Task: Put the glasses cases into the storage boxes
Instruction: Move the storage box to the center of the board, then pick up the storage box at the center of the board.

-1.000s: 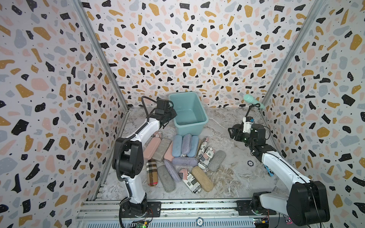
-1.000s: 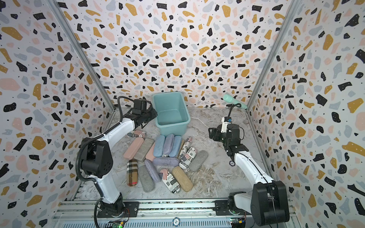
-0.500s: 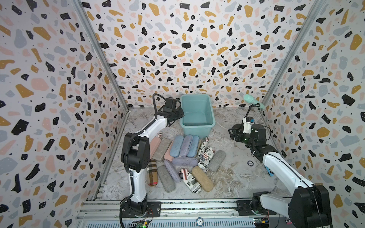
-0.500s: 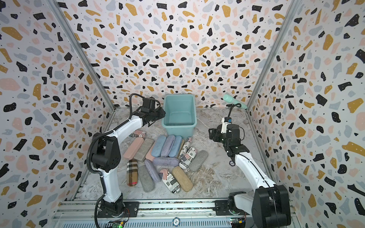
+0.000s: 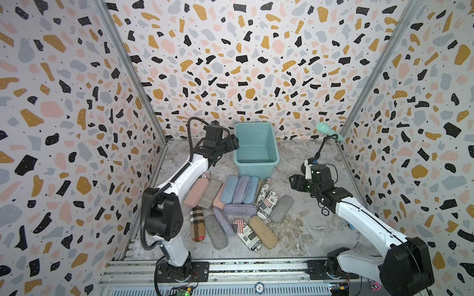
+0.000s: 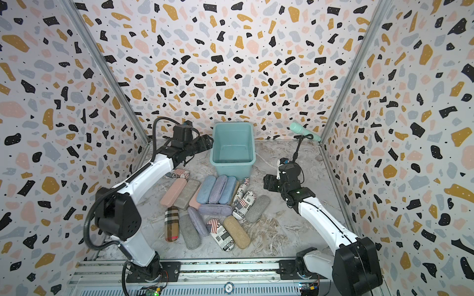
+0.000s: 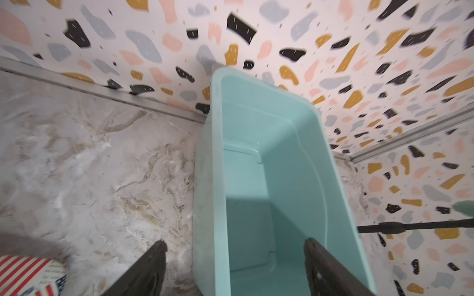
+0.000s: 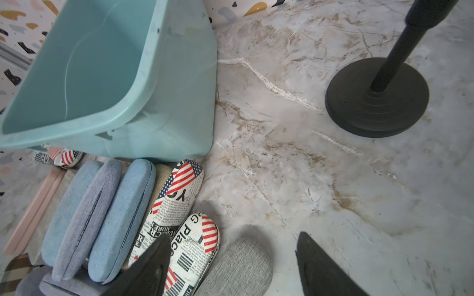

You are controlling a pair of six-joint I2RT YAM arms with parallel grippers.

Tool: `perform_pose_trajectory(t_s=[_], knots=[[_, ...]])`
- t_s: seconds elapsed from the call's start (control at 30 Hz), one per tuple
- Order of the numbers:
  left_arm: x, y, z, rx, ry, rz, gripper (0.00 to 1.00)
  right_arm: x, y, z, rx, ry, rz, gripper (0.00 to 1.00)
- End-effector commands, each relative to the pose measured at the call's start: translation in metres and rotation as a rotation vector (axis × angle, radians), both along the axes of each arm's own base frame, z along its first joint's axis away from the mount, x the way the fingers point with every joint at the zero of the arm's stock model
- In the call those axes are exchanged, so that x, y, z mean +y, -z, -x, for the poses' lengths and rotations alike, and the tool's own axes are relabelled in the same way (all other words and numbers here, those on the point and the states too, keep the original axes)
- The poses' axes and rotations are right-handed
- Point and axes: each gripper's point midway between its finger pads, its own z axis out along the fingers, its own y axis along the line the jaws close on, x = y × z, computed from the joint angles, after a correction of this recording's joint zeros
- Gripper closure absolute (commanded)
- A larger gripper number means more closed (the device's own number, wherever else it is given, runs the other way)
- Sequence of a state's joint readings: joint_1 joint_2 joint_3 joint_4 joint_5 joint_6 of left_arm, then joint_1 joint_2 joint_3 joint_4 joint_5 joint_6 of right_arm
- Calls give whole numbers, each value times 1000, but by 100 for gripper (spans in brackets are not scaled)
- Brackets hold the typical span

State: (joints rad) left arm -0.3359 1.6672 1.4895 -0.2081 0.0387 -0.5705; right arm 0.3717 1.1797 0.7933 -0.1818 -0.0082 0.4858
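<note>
The left pincer (image 7: 235,243) is apart and empty, at nine o'clock of the teal tub (image 5: 256,162). The right pincer (image 8: 234,235) is apart too, three o'clock from the glasses cases (image 5: 239,189).

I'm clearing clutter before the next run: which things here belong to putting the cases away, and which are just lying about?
Belongs to the job:
- glasses cases, heaped on the table
- teal tub behind them, no case inside yet

Just lying about:
- mint microphone on its black stand
- small round disc on the table
</note>
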Motion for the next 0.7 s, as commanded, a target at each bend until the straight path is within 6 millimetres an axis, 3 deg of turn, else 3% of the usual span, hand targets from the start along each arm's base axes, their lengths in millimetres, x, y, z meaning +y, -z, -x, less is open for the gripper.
perform_pose_trajectory(t_s=[0.0,0.13,0.23,0.33,0.5,0.67], knots=[[30,-49,18,-176,-139,75,12,6,27,17,99,3,26,19],[37,-56,41,-264,-132,113,13,24,45,28,146,-26,17,18],[34,-48,42,-259,-105,78,13,30,48,29,154,-35,19,18],[23,-29,24,-191,-57,9,16,34,45,27,152,-48,18,18],[1,21,-34,-5,15,-143,21,31,31,21,112,-45,44,18],[-25,59,-66,116,79,-195,24,24,23,20,87,-48,85,18]])
